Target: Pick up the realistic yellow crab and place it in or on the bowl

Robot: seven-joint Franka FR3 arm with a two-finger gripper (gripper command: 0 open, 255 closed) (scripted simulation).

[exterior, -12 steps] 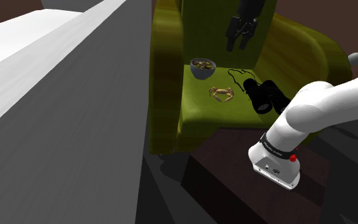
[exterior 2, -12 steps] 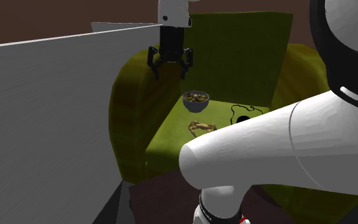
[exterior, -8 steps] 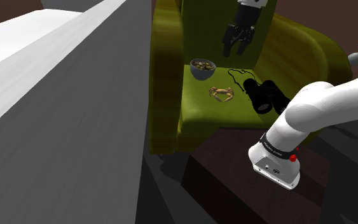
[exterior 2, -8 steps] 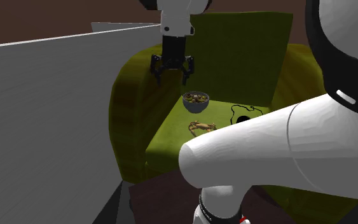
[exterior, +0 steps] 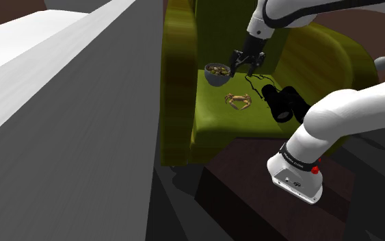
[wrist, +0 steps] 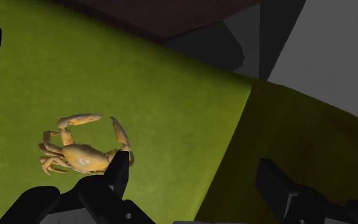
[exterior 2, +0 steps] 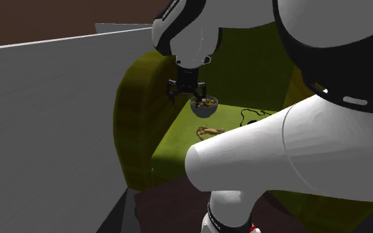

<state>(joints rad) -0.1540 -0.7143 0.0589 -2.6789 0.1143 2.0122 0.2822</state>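
Ref: crab (exterior: 239, 100), shoulder view | 11 o'clk: bowl (exterior: 217, 74), near, apart | 3 o'clk: binoculars (exterior: 284, 103), near, blocks side entry | 9 o'clk: bare seat (exterior: 211, 109) strip, then armrest (exterior: 178, 82) wall | 6 o'clk: bare seat to front edge, clear approach

You're looking at an olive-green upholstered armchair (exterior: 215, 120) set against a dark brown wall (exterior 2: 46, 20). A plain grey partition (exterior: 68, 130) (slanting across the shoulder view's left) stands beside it, over dim, dark flooring (exterior: 174, 216).
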